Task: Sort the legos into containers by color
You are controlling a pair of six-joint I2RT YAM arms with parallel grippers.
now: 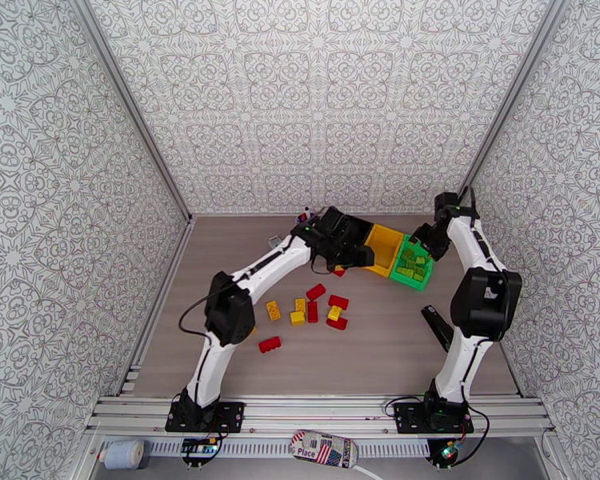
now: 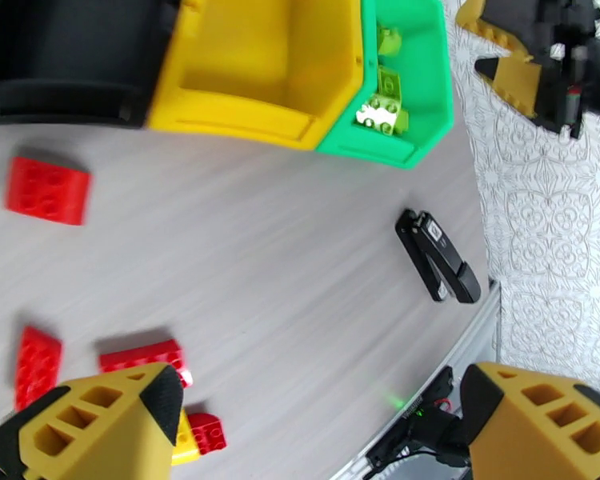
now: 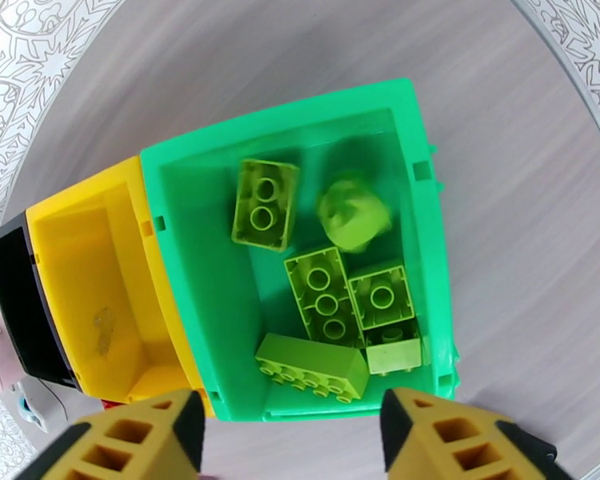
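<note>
Legos [image 3: 326, 302] in green bin [image 3: 196, 258], one lime piece [image 3: 354, 211] blurred, black bin [image 3: 16, 306] cropped

One lime lego [image 3: 354, 211] — a blur; black bin [image 2: 60, 58] — partly off-edge.

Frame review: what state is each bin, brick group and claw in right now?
Green plastic bin: holds several lime green studded bricks, one blurred.
Yellow plastic bin: empty.
Black plastic bin: no brick in the part that shows.
Red studded bricks: loose on the table, unsorted.
Yellow studded bricks: loose on the table, unsorted.
Left claw: open, holding nothing.
Right claw: open above the green bin, holding nothing.
</note>
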